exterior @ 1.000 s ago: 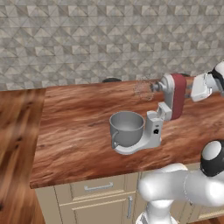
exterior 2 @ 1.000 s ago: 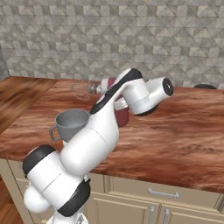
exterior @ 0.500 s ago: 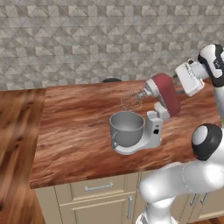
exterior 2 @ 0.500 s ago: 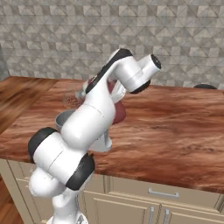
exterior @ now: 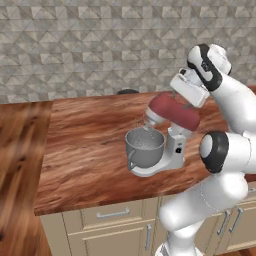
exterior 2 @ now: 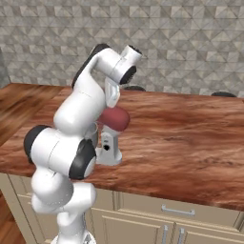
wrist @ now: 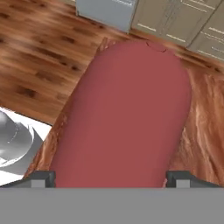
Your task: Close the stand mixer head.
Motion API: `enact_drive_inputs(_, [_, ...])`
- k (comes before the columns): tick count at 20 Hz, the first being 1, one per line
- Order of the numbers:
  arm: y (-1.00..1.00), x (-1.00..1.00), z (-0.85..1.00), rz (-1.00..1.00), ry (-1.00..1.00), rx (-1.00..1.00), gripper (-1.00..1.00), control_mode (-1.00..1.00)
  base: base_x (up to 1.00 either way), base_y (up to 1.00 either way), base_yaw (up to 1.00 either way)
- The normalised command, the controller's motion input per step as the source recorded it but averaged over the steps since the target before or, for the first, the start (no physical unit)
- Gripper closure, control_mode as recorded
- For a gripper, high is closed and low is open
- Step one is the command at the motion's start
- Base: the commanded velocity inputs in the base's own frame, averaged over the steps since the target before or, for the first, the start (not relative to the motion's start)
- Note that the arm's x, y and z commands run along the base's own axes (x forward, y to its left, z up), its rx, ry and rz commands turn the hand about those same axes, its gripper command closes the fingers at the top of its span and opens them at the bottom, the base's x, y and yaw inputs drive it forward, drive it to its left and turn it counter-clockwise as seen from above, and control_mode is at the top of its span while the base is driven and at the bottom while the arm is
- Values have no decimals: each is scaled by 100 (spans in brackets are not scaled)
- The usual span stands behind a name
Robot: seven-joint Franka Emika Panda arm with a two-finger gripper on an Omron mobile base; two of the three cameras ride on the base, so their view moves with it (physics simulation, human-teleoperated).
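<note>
directly under the gripper (wrist: pixel 111 179), fingers spread apart astride its rear end, the stand mixer head (exterior: pixel 173 111), long axis running away from the hand and sloping up toward the steel bowl (exterior: pixel 145 148), whisk end just above the bowl's rim, nearly shut.
</note>
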Motion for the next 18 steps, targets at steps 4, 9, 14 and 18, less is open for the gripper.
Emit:
enact_drive_inputs(4, [100, 10, -34, 3, -25, -22, -100, -100, 0, 0, 0])
enact_drive_inputs(9, [88, -40, -5, -2, -31, -8, -100, -100, 0, 0, 0])
enact_drive_inputs(14, [15, -16, 0, 0, -5, -1, -100, -100, 0, 0, 0])
enact_drive_inputs(18, [0, 0, 0, 0, 0, 0, -100, -100, 0, 0, 0])
